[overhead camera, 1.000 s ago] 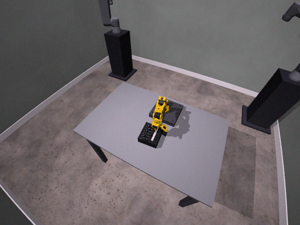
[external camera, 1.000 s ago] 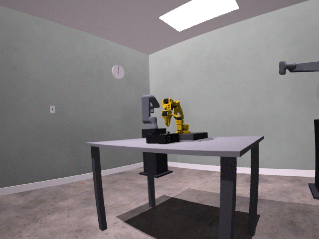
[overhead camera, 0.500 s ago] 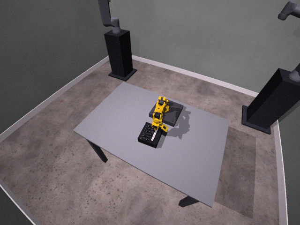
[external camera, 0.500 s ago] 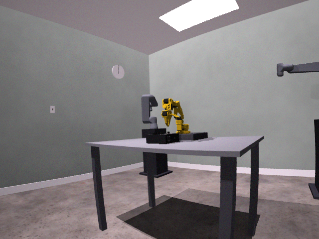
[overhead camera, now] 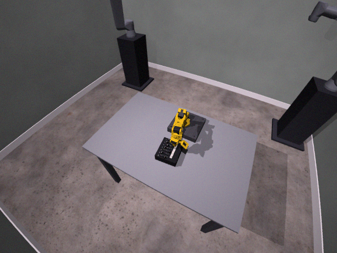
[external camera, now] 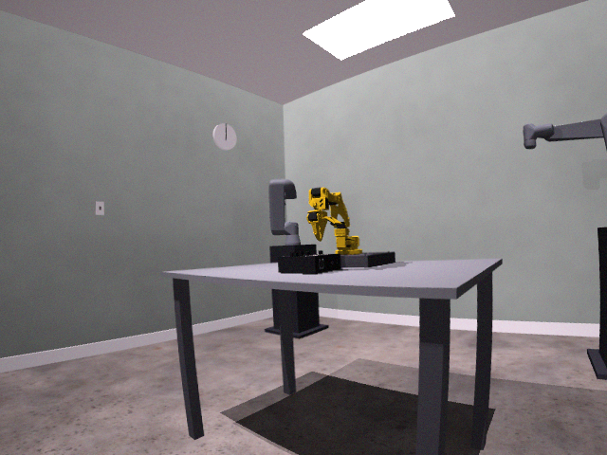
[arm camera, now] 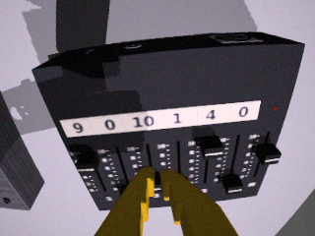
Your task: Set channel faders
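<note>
The black lighting desk (overhead camera: 163,156) (external camera: 306,264) (arm camera: 171,79) lies on the grey table (overhead camera: 141,130) (external camera: 392,276) in front of the arm's base. In the wrist view its white tape (arm camera: 197,118) reads 9, 0, 10, 1, 4, 0. Fader caps show at the far left (arm camera: 83,156), right of middle (arm camera: 211,146) and low down (arm camera: 232,184). The rightmost cap (arm camera: 267,152) sits under a red dot. My gripper (overhead camera: 174,146) (external camera: 317,238) (arm camera: 157,180) is slightly open and empty, its tips just above the desk's near edge, over the middle slots. It hides the caps there.
The arm's dark base plate (overhead camera: 194,127) (external camera: 377,258) lies behind the desk. Two black pedestals (overhead camera: 134,59) (overhead camera: 304,114) with grey camera arms stand on the floor beyond the table's far corners.
</note>
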`<state>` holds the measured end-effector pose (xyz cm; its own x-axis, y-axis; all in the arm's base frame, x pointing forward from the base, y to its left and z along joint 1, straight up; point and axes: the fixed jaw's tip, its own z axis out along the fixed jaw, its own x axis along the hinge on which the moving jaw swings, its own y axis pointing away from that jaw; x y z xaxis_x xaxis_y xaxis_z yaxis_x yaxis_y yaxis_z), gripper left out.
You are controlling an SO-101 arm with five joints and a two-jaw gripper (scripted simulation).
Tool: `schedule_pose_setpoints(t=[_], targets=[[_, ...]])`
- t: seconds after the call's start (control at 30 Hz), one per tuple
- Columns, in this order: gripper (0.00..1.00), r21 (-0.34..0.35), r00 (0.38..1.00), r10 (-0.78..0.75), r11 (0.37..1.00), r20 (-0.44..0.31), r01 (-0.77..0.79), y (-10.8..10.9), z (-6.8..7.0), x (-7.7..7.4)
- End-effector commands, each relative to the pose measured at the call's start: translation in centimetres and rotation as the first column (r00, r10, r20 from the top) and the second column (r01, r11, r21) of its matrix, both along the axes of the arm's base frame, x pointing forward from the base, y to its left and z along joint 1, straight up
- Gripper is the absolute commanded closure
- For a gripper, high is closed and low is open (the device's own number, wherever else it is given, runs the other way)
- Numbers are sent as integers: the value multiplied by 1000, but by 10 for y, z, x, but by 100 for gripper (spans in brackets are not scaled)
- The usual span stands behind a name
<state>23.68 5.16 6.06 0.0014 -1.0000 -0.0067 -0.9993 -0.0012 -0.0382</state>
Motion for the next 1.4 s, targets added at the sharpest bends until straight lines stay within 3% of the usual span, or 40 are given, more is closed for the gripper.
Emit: schedule_pose_setpoints(t=[0.0, 0.2, 0.5, 0.7, 0.93, 1.0, 1.37], targets=[[100, -1, 996, -83, 997, -17, 83, -3, 0, -4], [100, 2, 970, -243, 970, -21, 243, -3, 2, -8], [100, 4, 882, -470, 883, -26, 470, -3, 4, -13], [100, 4, 750, -661, 750, -30, 661, -3, 6, -18], [100, 2, 548, -836, 548, -34, 836, -4, 8, -23], [100, 2, 548, -836, 548, -34, 836, -4, 8, -23], [100, -1, 245, -969, 246, -38, 969, -5, 10, -30]])
